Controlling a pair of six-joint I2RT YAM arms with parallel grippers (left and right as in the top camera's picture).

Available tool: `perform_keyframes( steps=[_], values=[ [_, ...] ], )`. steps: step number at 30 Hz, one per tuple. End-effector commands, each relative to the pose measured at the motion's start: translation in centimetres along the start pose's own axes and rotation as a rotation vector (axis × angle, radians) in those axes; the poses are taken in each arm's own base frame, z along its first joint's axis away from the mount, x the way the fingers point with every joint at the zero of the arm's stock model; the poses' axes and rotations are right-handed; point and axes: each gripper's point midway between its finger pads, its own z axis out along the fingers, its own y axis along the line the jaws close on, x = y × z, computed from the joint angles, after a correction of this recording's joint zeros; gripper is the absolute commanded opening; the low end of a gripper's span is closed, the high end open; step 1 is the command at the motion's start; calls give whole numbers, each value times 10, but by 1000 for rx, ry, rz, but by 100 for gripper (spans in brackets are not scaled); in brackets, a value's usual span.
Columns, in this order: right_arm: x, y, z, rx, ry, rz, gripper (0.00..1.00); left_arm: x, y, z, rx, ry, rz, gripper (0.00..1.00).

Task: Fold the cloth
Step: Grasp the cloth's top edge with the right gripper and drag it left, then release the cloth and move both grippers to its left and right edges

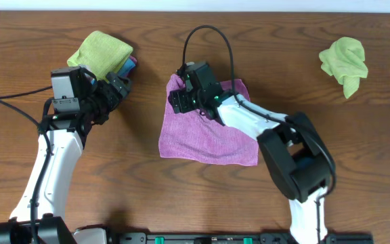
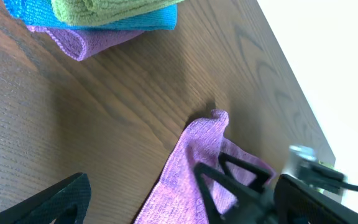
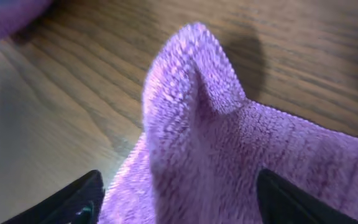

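Observation:
The purple cloth point(image 1: 205, 135) lies spread on the wooden table near the middle. My right gripper point(image 1: 181, 100) hovers over its upper left corner. In the right wrist view that corner point(image 3: 191, 87) stands up in a soft peak, and the right gripper point(image 3: 179, 202) is open, its fingertips point(image 3: 73, 202) wide apart on either side of the fabric without pinching it. My left gripper point(image 1: 119, 88) sits left of the cloth, open and empty. The left wrist view shows the cloth's corner point(image 2: 194, 162) ahead of the left gripper point(image 2: 179, 211).
A stack of folded cloths point(image 1: 103, 53), green over blue over purple, lies at the back left just beyond my left gripper, and shows as the stack point(image 2: 104, 15) in the left wrist view. A crumpled light green cloth point(image 1: 344, 62) lies at the back right.

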Motion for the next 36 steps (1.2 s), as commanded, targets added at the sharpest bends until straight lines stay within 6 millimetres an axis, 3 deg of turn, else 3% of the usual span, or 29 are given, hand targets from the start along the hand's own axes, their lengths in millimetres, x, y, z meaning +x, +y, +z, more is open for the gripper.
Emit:
perform_keyframes(
  steps=[1,5,9,14,18,28,36],
  values=[
    [-45,19,-45,-32,-107,-20,91,-4,-10,-7,27,-16,15,95],
    [-53,9,-78,10,-108,3,99,0,-14,-7,51,9,16,95],
    [-47,-13,-118,65,-57,79,99,7,-18,-8,79,46,13,95],
    [-18,-42,-169,141,65,164,99,25,-16,-9,85,134,-18,95],
    [24,-65,-203,195,225,203,97,48,-11,-11,92,233,-19,95],
    [82,-77,-234,34,285,397,95,94,23,-6,30,369,-44,95],
    [97,-71,-250,-133,211,509,97,133,28,5,25,445,7,95]
  ],
)
